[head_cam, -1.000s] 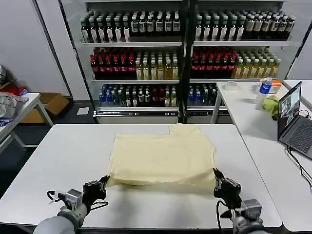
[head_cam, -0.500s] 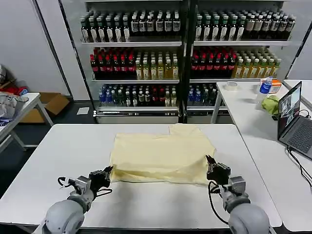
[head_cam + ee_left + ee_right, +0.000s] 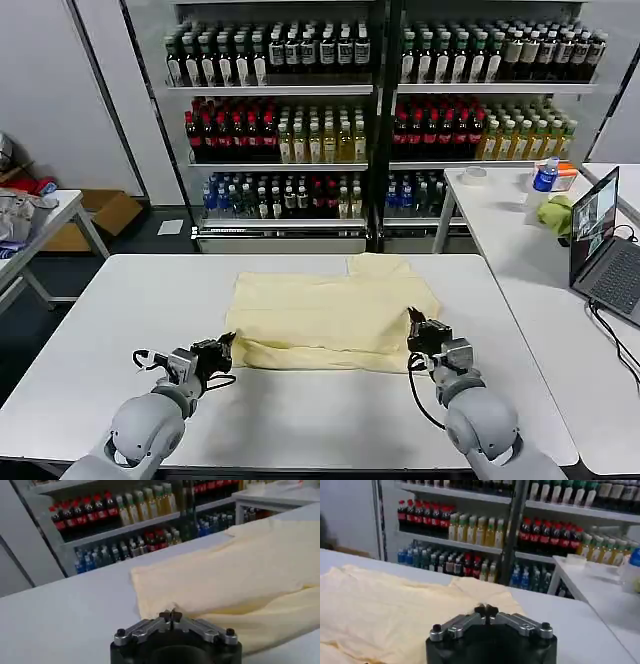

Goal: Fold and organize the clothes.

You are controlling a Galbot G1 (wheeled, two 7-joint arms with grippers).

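The clothes are one pale yellow T-shirt [image 3: 330, 305] lying flat in the middle of the white table [image 3: 140, 300], with a sleeve pointing toward the far right. Its near edge is lifted and doubled back over the body. My left gripper [image 3: 225, 345] is at the near left corner of that edge, shut on a pinch of fabric [image 3: 171, 613]. My right gripper [image 3: 412, 325] is at the near right corner, also shut on the cloth [image 3: 486, 608]. The T-shirt [image 3: 235, 565] stretches out beyond the left gripper, and the T-shirt [image 3: 385, 605] also spreads beyond the right gripper.
Glass-fronted shelves of bottles [image 3: 380, 120] stand behind the table. A side table on the right carries a laptop [image 3: 600, 240], a green cloth [image 3: 555, 213] and a blue bottle [image 3: 544, 178]. A smaller table with a bundle [image 3: 15, 215] stands at the left, with a cardboard box [image 3: 105, 212] behind it.
Both grippers have moved away from me over the table, carrying the shirt's near edge with them. The visible shirt has become shorter front to back as the near part folds over.
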